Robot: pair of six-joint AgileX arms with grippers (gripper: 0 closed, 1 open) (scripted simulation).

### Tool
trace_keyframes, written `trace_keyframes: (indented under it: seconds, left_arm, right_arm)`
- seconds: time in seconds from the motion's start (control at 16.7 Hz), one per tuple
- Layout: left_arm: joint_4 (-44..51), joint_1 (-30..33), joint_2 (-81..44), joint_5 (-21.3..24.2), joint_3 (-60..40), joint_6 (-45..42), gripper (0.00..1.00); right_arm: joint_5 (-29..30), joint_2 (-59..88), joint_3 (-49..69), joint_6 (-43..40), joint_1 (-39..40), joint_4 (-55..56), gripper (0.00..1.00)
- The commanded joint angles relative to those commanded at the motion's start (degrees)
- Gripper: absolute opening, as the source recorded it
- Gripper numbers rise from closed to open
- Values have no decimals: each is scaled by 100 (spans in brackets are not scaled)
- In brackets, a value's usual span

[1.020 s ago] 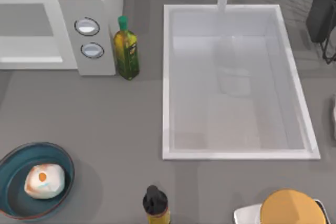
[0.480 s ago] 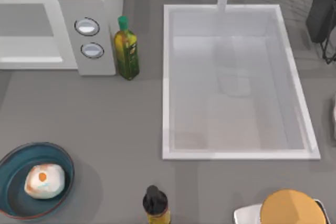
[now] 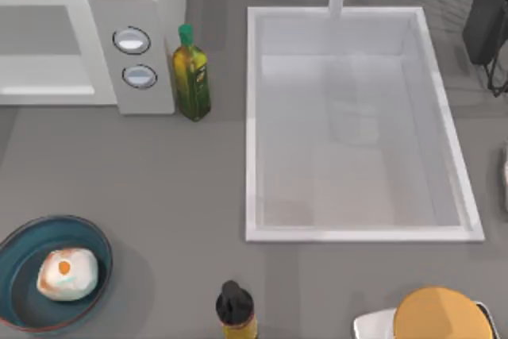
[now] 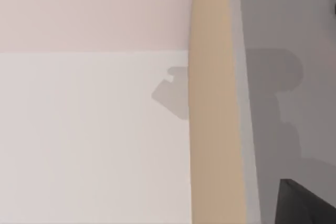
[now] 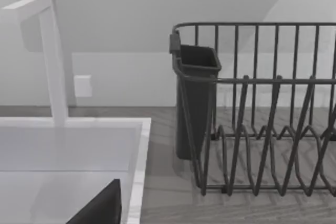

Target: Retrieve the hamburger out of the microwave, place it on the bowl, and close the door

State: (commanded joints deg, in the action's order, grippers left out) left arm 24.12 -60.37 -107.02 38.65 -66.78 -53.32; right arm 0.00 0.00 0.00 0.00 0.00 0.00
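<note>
Teal bowl (image 3: 16, 263) w/ hamburger (image 3: 67, 274) at table's (image 3: 182, 188) front-left edge.

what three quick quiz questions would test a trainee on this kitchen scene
1. True or false: the hamburger lies in the bowl.
2. What stands right beside the microwave, on its sink side? A) olive oil bottle B) dish rack C) orange disc
3. Fill in: at the counter's near edge, between bowl and orange disc, stands a bottle with a ____ cap.

Key: 1 true; 2 A; 3 black.
</note>
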Motion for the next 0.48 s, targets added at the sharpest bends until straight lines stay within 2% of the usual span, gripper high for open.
trace_keyframes:
  seconds: [0.48]
  left_arm:
    - [-245, 74, 25, -21, 271, 58, 0]
  right_arm:
    - [0, 0, 0, 0, 0, 0, 100]
